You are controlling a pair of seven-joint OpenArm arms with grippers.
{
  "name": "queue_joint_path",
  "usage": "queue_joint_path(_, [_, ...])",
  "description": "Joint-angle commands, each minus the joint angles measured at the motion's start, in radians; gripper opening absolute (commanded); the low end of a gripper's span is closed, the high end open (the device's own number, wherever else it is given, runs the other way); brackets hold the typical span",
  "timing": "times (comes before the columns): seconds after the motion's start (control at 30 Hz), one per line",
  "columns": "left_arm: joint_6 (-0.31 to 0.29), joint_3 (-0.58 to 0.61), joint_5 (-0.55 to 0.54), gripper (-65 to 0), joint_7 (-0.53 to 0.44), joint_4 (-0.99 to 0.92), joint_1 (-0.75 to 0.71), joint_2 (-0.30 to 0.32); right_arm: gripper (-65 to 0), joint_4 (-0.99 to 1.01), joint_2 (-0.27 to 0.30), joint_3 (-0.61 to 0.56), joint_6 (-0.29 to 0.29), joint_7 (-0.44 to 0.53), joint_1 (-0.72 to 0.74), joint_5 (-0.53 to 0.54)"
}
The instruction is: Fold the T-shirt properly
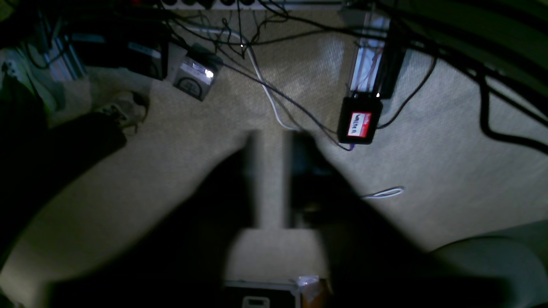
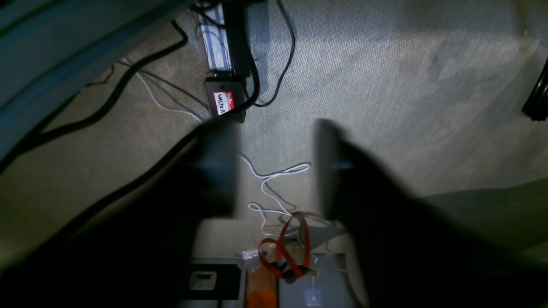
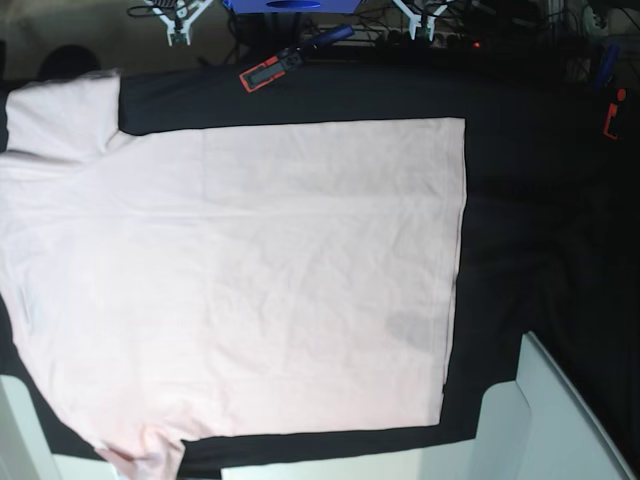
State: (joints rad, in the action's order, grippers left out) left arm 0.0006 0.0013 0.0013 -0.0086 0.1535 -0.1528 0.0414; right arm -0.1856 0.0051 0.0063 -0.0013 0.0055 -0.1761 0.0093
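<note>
pale pink t-shirt (image 3: 250, 280) lies spread flat, plain side up, on the black-clothed bench (image 3: 540, 230), away from both tools. left tool (image 1: 270, 179) and right tool (image 2: 276, 167) hang released above carpet (image 2: 385, 64), nothing between their fingers.

The T-shirt (image 3: 240, 280) is pale pink and lies spread flat on the black cloth, plain side up, covering most of the left and middle of the scene. Its straight hem runs near-to-far on the right. 1 short sleeve reaches the far left corner, the other the near left edge. Light wrinkles cross the fabric, with a faint grey patch near the hem.
</note>
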Motion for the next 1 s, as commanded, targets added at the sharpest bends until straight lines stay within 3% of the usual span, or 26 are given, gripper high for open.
queue_joint_path(0.0, [0.005,-0.001,0.001,-65.0,0.002,0.001,-0.009,0.002,-61.7,-0.004,0.002,0.004,-0.004,-0.005,-0.02,0.002])
queue_joint_path(0.07, [0.005,-0.001,0.001,-62.5,0.002,0.001,-0.009,0.002,-65.0,-0.001,0.002,0.004,-0.004,-0.005,-0.024,0.002])
queue_joint_path(0.13, [0.005,-0.001,0.001,-57.8,0.002,0.001,-0.009,0.002,-58.5,0.002,0.002,0.004,-0.004,-0.009,-0.024,0.002])
queue_joint_path(0.3, [0.005,0.001,0.001,-36.3,0.002,0.001,-0.009,0.002,-34.0,0.004,0.002,0.004,-0.006,-0.012,-0.023,0.002])
queue_joint_path(0.4, [0.005,0.01,0.003,-35.4,0.002,0.001,-0.009,0.002,-25.0,0.004,0.002,0.004,-0.006,-0.012,-0.024,0.002])
queue_joint_path(0.47, [0.005,0.003,0.001,-35.9,0.002,0.001,-0.009,0.002,-23.2,0.004,0.002,0.004,-0.006,-0.011,-0.024,0.004])
queue_joint_path(0.53, [0.005,-0.001,0.001,-42.2,0.002,0.001,-0.009,0.002,-28.1,0.002,0.002,0.004,-0.006,-0.006,-0.03,0.024])
queue_joint_path(0.57, [0.005,-0.001,-0.001,-48.4,0.002,0.001,-0.009,0.002,-34.8,-0.004,0.002,0.004,-0.006,-0.006,-0.04,0.051])
queue_joint_path(0.63, [0.005,-0.002,-0.001,-65.0,0.002,0.001,-0.009,0.002,-55.1,-0.004,0.006,-0.002,-0.006,-0.006,-0.041,0.093])
queue_joint_path(0.67, [0.005,-0.002,-0.001,-65.0,0.002,0.001,-0.009,0.002,-64.7,-0.004,0.006,-0.001,-0.006,-0.006,-0.041,0.097])
queue_joint_path(0.77, [0.005,-0.002,-0.001,-65.0,0.002,0.001,-0.015,-0.001,-61.8,-0.004,0.008,0.001,-0.006,-0.006,-0.043,0.102])
queue_joint_path(0.97, [0.005,-0.002,-0.001,-65.0,0.002,0.159,-0.113,0.002,-65.0,0.001,0.008,-0.007,-0.004,-0.006,-0.053,0.099])
